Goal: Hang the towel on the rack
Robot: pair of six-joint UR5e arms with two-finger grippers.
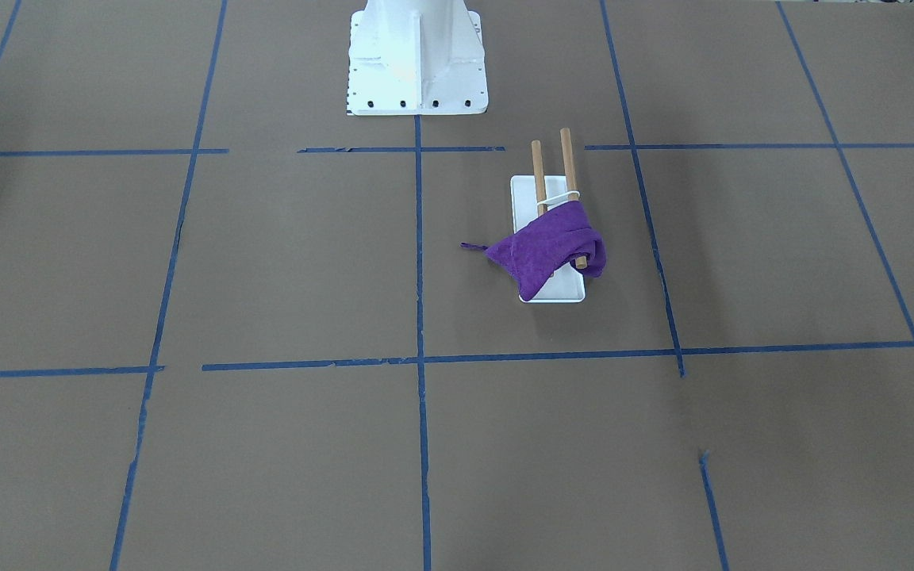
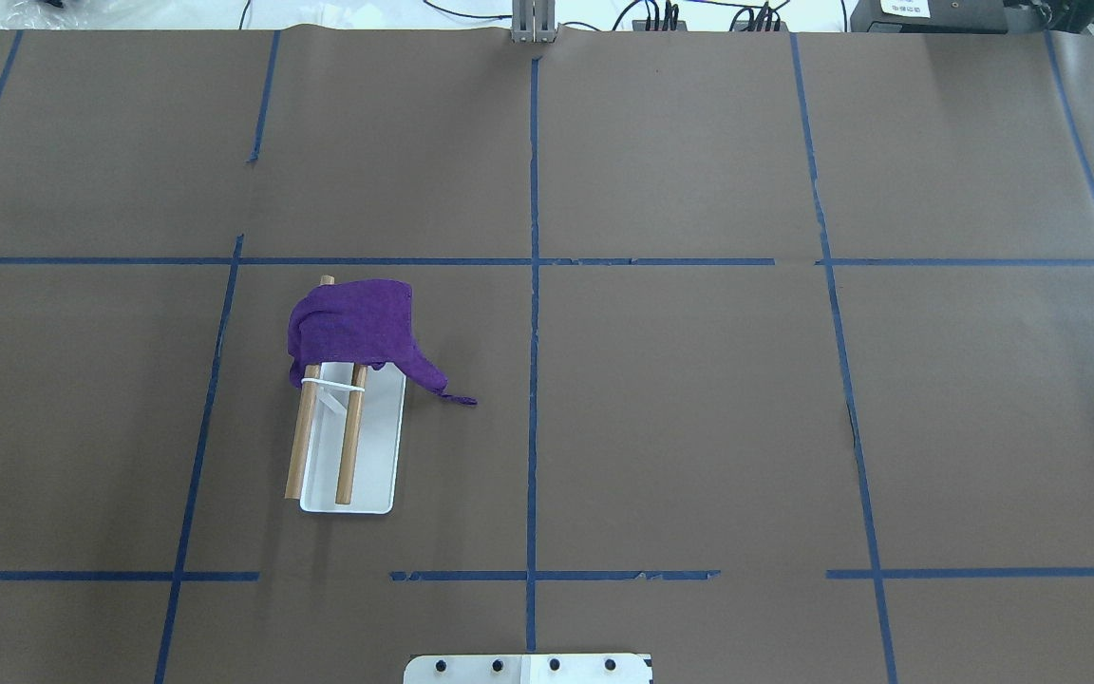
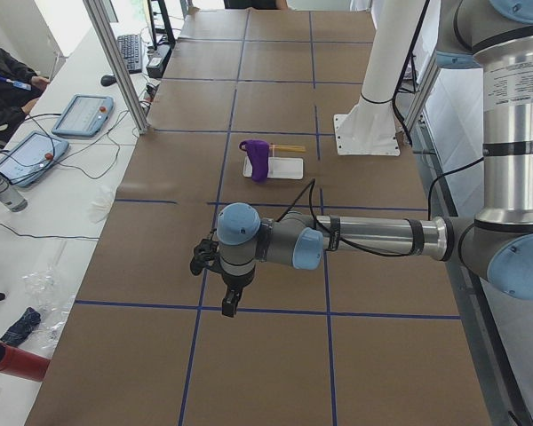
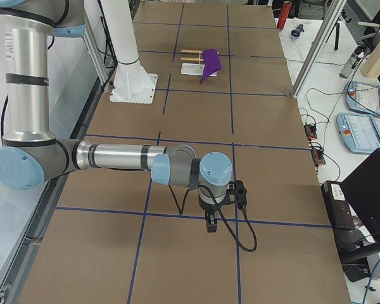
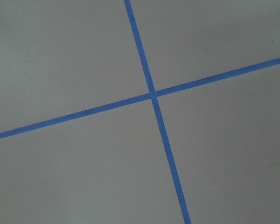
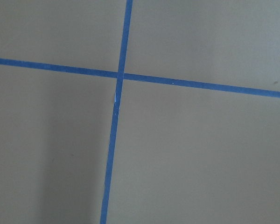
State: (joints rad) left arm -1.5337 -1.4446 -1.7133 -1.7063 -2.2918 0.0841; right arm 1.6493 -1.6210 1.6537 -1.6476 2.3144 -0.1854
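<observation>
The purple towel [image 1: 550, 250] is draped over one end of the rack's two wooden rods [image 1: 566, 155], its loop tag [image 1: 469, 247] trailing toward the table. The rack's white base [image 1: 564, 292] lies under it. Overhead, the towel [image 2: 357, 323] covers the rods' [image 2: 303, 437] far ends above the base [image 2: 371, 456]. The left gripper [image 3: 228, 306] shows only in the exterior left view, far from the rack [image 3: 284, 166]; I cannot tell its state. The right gripper [image 4: 210, 225] shows only in the exterior right view, far from the towel [image 4: 211, 62]; I cannot tell its state.
The white bolted robot pedestal [image 1: 417, 55] stands behind the rack. Blue tape lines [image 2: 534, 285] grid the brown table. Both wrist views show only table and tape crossings [image 5: 152, 95]. Tablets and cables [image 3: 80, 115] lie on the side benches.
</observation>
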